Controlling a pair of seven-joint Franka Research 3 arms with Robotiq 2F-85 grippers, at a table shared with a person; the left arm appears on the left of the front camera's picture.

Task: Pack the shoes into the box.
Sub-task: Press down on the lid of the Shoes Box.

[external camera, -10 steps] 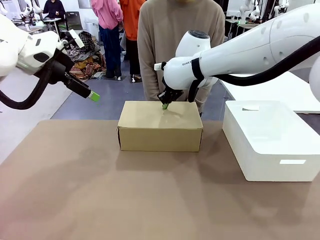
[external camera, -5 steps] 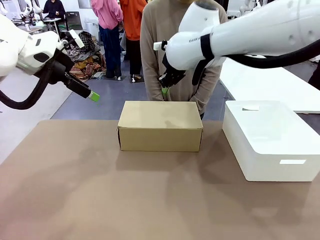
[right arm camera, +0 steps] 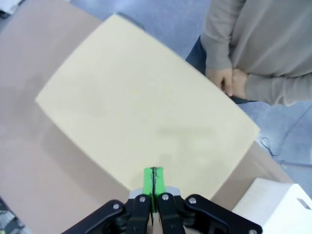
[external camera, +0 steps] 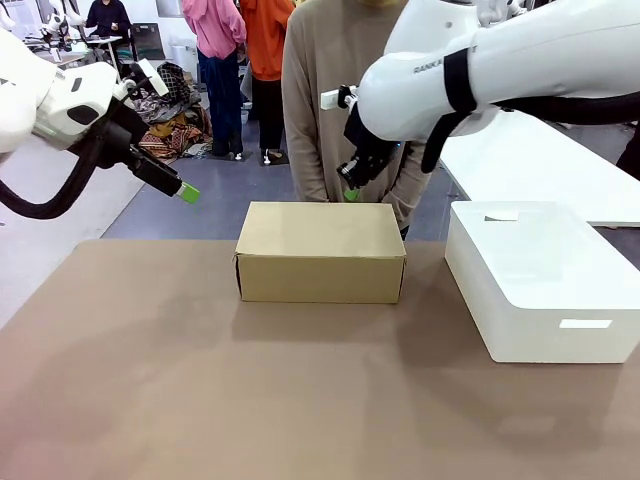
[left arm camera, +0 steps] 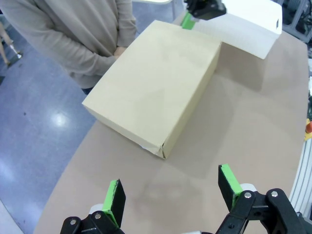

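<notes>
bench: box sits lid-down mid-bench, near the person, so shoes are probably already inside | white bin just beside it | right gripper jaws pressed together, empty, above the lid's far edge | left gripper jaws spread, parked well clear | wrist views show the person's clasped hands

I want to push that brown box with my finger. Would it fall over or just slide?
The box would probably slide rather than tip: it sits low and wide, flat on the table. Its closed lid looks like smooth, stiff cardboard, so it should keep its shape. How heavy it is, I cannot tell, because the lid hides the inside.
</notes>
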